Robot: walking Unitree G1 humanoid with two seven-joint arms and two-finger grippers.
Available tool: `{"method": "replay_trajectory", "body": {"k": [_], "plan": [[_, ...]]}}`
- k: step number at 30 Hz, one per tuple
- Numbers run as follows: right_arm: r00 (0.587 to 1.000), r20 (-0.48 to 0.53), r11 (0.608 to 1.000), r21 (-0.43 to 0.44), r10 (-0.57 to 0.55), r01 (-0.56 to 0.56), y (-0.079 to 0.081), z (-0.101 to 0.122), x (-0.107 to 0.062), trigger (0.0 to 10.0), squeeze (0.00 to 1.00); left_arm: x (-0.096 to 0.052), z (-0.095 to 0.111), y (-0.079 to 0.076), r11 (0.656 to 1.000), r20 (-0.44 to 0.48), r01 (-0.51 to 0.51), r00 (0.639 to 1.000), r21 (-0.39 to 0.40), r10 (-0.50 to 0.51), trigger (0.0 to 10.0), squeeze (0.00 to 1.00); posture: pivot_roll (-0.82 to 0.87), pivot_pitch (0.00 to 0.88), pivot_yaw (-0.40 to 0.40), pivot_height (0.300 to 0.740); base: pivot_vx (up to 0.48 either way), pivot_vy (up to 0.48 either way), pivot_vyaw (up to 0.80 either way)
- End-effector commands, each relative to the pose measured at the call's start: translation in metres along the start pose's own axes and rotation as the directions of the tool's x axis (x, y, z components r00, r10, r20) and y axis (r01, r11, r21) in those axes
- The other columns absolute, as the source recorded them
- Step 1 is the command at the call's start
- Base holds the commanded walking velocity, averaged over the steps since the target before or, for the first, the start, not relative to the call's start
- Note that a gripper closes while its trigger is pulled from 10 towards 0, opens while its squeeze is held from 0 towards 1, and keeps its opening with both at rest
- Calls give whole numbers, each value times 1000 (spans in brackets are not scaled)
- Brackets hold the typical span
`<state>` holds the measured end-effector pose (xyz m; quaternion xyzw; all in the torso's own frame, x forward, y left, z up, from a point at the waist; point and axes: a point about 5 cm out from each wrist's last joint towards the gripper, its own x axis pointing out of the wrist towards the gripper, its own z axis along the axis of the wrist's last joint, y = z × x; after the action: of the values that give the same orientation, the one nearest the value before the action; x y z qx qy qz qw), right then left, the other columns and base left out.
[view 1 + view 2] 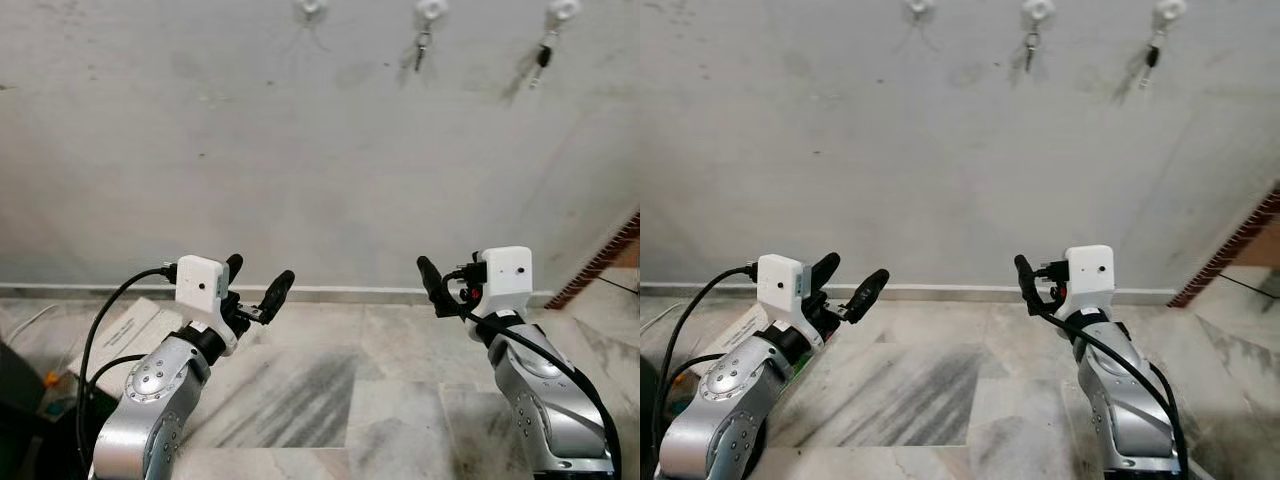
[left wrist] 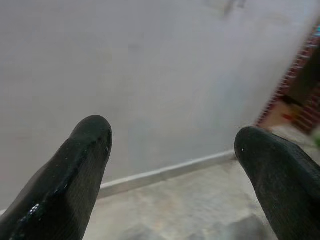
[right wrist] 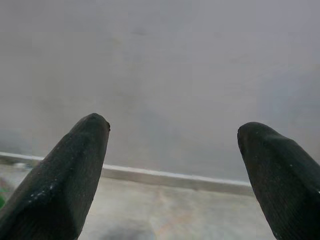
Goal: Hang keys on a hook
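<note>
Two grippers, left (image 1: 259, 279) & right (image 3: 172, 165), fingers apart, empty, low before wall (image 1: 300, 160); keys (image 1: 542, 55) on hook (image 1: 563, 10).

Soft, even daylight fills both head views, which are sharp and free of glare. On the pale wall (image 1: 320, 150), the keys (image 1: 541, 55) hanging from the hooks (image 1: 430, 10) cast faint grey shadows slanting down to their left. Both wrist views are dimmer and hazy: the wall there is blurred, but the black fingers (image 2: 75, 170) close to the lens are fairly sharp.
</note>
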<state>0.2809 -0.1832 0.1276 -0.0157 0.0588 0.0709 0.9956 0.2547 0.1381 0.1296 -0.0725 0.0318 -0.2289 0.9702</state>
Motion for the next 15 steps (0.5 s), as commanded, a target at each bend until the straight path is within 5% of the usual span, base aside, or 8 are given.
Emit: {"method": "replay_trajectory", "body": {"k": [1, 6, 15], "plan": [[1000, 2, 1000, -1, -6, 6, -2, 2, -1, 10000, 0, 1, -1, -1, 1000, -10, 12, 1000, -6, -12, 10000, 0, -7, 42, 7, 740, 0, -315, -775], [1000, 2, 1000, -2, -3, 3, -2, 2, -1, 10000, 0, 1, 0, -1, 1000, -6, 13, 1000, -9, -13, 10000, 0, -7, 40, 6, 740, 0, -325, -775], [1000, 0, 1000, -8, -3, 3, -2, 2, -1, 10000, 0, 1, 0, -2, 1000, -7, 14, 1000, -11, -14, 10000, 0, -6, 35, 6, 740, 0, 0, -774]]}}
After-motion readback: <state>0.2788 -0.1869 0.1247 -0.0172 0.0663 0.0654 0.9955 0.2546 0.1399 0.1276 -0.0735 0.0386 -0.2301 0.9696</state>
